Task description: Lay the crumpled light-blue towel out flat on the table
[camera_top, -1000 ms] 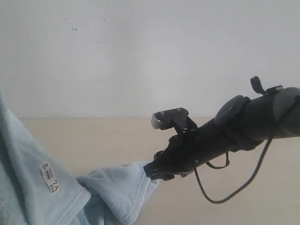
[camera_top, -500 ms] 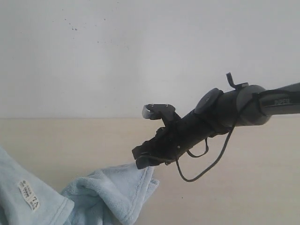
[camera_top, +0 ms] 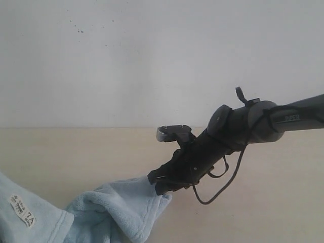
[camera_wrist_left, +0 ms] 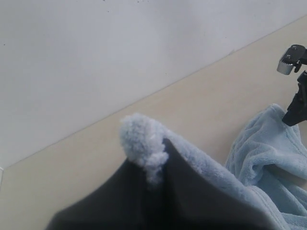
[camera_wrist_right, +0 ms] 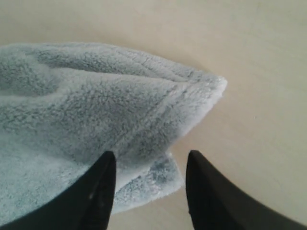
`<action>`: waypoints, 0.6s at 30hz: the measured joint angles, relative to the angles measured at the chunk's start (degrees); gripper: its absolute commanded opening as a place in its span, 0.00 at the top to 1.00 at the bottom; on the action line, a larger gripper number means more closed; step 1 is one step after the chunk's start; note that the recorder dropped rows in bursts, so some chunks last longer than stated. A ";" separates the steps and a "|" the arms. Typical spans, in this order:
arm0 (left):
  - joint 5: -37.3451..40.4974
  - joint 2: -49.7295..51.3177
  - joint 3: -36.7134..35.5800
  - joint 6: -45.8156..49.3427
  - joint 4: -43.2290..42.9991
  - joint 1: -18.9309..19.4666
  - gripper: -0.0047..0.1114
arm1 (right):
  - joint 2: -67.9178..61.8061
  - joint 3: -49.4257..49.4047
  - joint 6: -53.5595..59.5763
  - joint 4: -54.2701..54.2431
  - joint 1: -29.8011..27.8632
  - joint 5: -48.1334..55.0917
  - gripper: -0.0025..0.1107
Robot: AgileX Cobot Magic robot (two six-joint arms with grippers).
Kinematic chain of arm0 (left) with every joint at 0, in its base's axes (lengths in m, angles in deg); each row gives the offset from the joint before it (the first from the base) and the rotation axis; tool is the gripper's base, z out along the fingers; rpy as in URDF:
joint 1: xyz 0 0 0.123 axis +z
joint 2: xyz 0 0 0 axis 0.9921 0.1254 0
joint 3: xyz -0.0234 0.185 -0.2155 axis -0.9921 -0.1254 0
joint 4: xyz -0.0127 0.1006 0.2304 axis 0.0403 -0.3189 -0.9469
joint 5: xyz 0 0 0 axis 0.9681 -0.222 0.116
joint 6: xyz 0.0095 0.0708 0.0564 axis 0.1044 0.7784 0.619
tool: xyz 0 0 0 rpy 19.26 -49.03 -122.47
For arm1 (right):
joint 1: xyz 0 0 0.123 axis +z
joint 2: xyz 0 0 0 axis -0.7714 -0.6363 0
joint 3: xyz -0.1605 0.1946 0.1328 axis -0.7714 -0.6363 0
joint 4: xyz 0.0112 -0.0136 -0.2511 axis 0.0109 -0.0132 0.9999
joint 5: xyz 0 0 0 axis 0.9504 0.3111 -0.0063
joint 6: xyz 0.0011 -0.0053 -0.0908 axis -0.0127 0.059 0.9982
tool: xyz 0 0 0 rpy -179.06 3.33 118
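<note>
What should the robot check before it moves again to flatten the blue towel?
1. Left gripper pinching the towel: ok, shut on a fluffy tuft.
2. Right gripper open: ok, jaws apart.
3. Edge of the towel between the right fingers: ok, a fold sits in the gap.
4. Right grip on the towel: not ok, not closed yet.
5. Is the towel flat on the table: not ok, bunched up.
6. Other corners: cannot tell, out of view.
</note>
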 measured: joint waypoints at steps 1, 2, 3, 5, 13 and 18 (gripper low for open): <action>0.00 0.00 0.00 0.00 0.00 0.00 0.93 | -0.28 0.00 0.00 -0.10 0.00 0.00 0.59; 0.00 0.00 0.00 -0.12 0.00 0.00 0.93 | -0.44 0.03 0.00 -0.40 0.00 0.00 0.59; 0.00 0.00 0.00 -0.12 0.00 0.00 0.93 | -0.74 0.12 0.33 -0.89 0.00 0.00 0.59; 0.00 0.00 0.00 -0.12 0.00 0.00 0.93 | -0.98 0.12 1.48 -2.96 0.00 0.00 0.59; 0.00 0.00 0.00 -0.12 0.00 0.00 0.93 | -1.09 0.62 8.24 -13.74 0.00 0.00 0.59; 0.00 0.00 0.00 -0.22 0.00 0.00 0.93 | -1.09 0.62 8.97 -14.77 0.00 0.00 0.59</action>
